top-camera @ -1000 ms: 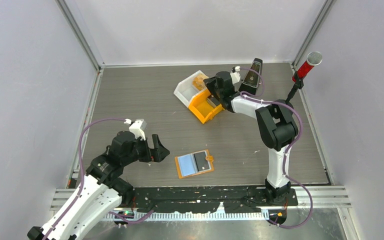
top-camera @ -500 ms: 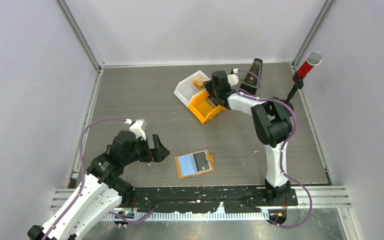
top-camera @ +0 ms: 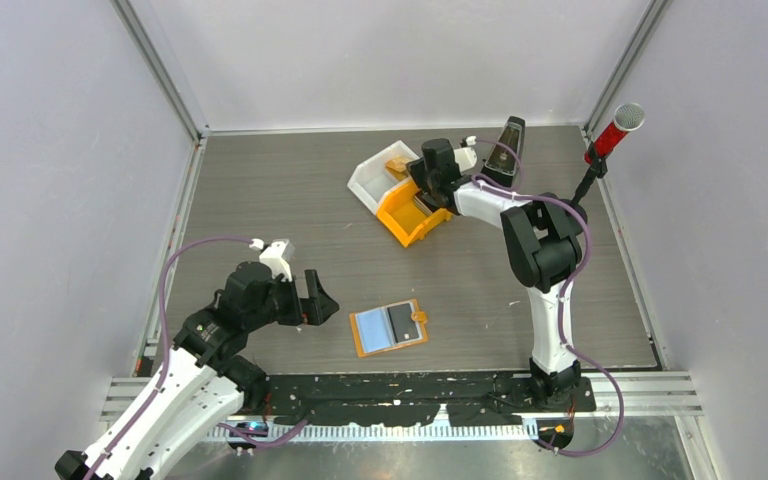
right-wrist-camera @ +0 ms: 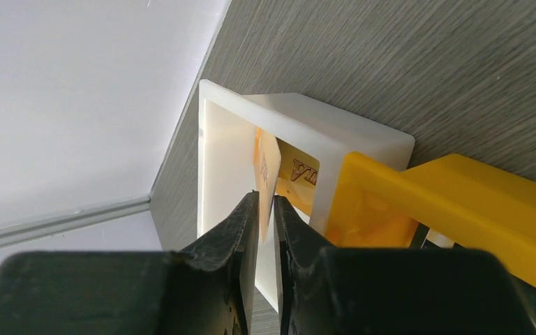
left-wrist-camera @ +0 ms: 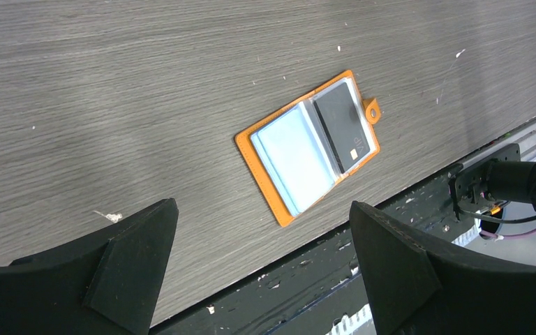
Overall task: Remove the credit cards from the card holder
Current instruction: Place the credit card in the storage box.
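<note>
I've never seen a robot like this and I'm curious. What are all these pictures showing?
These are two robot arms bolted to a table. One picture looks down from above; the other two come from cameras on each wrist. An orange card holder lies open on the table, a black card in one sleeve. The left tool hangs wide open near it, holding nothing. The right tool reaches over a white bin beside an orange bin. Its fingers are nearly together at a yellowish card; I cannot tell if they grip it.

I count one card holder (left-wrist-camera: 293,159) with one black card (left-wrist-camera: 342,129), one white bin (right-wrist-camera: 307,115), one orange bin (right-wrist-camera: 460,188), one red microphone (top-camera: 615,128), and one orange card (right-wrist-camera: 269,164), perhaps two.
</note>
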{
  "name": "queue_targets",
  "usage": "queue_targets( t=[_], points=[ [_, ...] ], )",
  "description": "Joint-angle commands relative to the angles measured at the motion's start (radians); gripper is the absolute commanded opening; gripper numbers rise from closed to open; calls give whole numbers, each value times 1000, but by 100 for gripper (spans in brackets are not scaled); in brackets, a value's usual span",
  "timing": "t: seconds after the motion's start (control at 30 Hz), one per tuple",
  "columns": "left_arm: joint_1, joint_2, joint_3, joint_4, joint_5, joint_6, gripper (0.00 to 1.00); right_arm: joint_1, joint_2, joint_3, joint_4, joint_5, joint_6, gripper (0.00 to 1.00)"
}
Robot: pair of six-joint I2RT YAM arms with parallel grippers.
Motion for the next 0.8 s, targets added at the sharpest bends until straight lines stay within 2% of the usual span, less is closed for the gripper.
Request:
queue_targets(
  t=[0.0,0.33,0.57,0.63,0.77],
  points=[
    [2,-6,35,4,-7,-4,98,2,-11,55,-23,38,8,22],
    [3,-6,41,-4,-14,-12,98,0,-93,91,-112,46,-60,25],
    [3,-6,43,-27,-20,-17,98,-6,-169,124,-316,39,-82,28],
    [3,-9,45,-30,-13,-18,98,-7,-218,79,-299,24,-103,28],
    [3,-11,39,-20,5,-36,98,-7,-324,-4,-218,-66,-246,29]
  ],
)
